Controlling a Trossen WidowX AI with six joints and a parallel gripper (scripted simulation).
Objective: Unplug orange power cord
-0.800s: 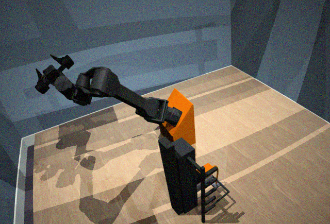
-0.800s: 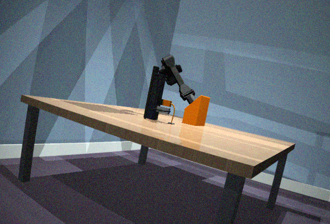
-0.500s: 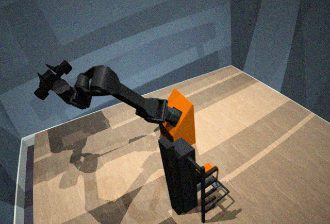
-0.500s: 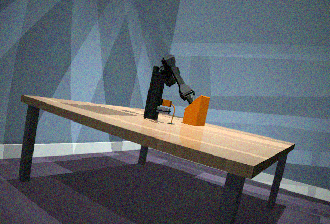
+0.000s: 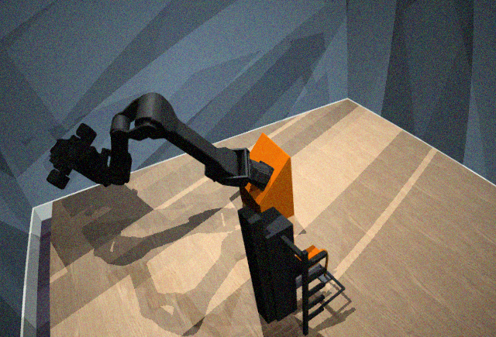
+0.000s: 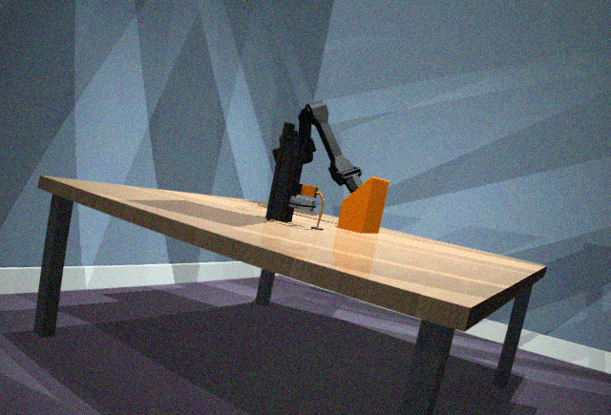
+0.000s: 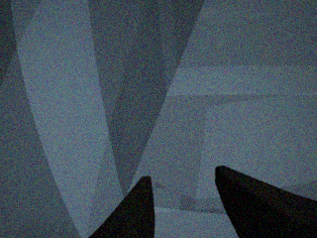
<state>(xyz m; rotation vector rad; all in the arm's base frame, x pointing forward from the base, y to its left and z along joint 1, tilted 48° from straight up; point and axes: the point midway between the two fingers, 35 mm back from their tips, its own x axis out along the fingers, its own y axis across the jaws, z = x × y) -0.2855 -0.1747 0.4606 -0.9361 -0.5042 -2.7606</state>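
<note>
The tall black block [image 5: 282, 281] [image 6: 282, 183], which seems to be the power strip's body, stands upright on the table. The orange plug [image 5: 314, 252] [image 6: 308, 190] sits at its side, and the orange cord [image 5: 327, 261] [image 6: 322, 203] bends down from the plug to the table. Whether the plug's prongs are in a socket cannot be told. My gripper [image 5: 62, 156] [image 7: 183, 178] is far left of the strip in the top view, clear of plug and cord. Its fingers are partly apart with nothing between them. In the exterior view the strip largely hides it.
A grey plug [image 6: 302, 202] is below the orange one. A thin black upright bar [image 5: 304, 301] with several dark rods is beside the block. An orange wedge [image 5: 284, 189] [image 6: 364, 208] stands behind, with the arm's base at its slanted face. The table edge [image 5: 80, 192] is below the forearm's end.
</note>
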